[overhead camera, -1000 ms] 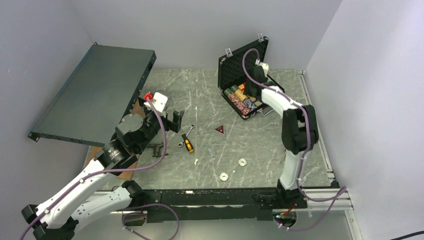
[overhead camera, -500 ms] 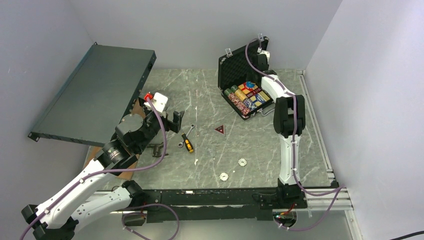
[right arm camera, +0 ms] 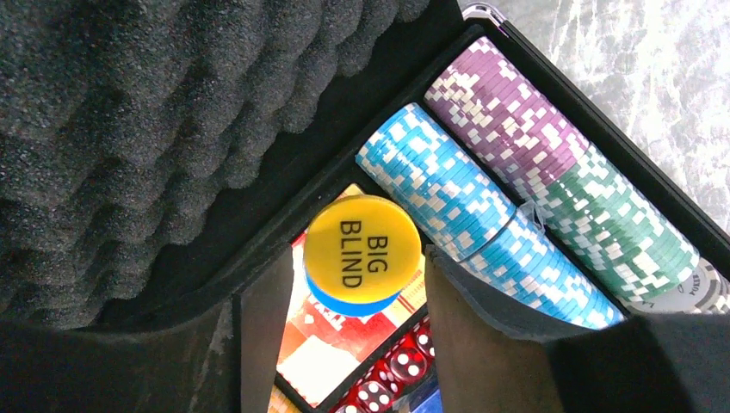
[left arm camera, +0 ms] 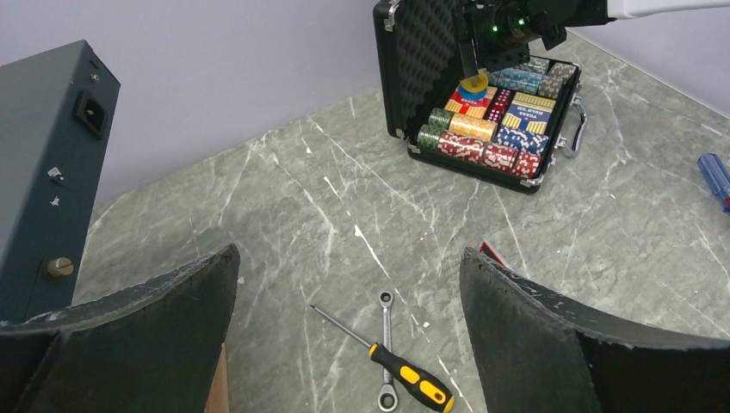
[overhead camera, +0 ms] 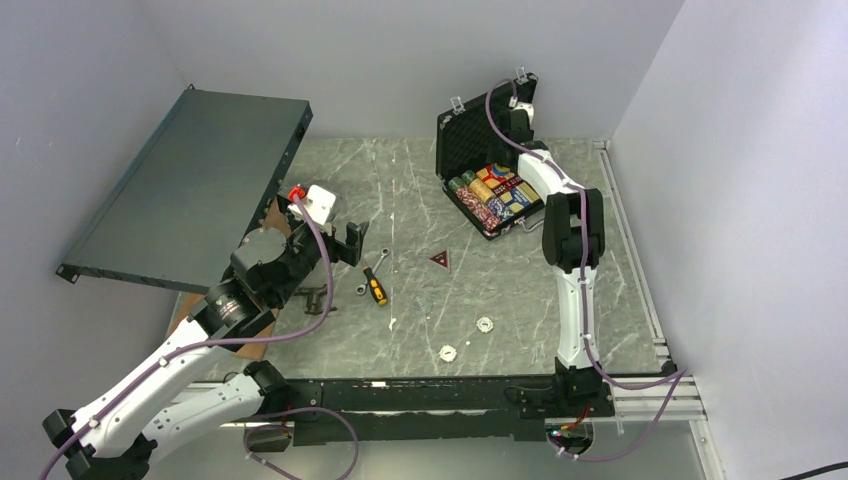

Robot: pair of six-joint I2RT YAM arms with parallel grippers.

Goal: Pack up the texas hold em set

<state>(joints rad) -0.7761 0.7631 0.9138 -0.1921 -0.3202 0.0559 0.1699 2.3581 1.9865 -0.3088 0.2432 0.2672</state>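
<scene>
Right wrist: chip rows [right arm camera: 482,228] inside briefcase [right arm camera: 129,112]

You see a round yellow plastic button [right arm camera: 363,245] lettered in black, a round blue button [right arm camera: 353,308], light-blue poker chips [right arm camera: 448,194], purple poker chips [right arm camera: 508,112] and green poker chips [right arm camera: 620,224], all white-flecked, and red white-pipped dice [right arm camera: 379,391].

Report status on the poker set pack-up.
Left gripper open. Right gripper open over Big Blind button in briefcase, lid up. Two white buttons loose on table.
</scene>
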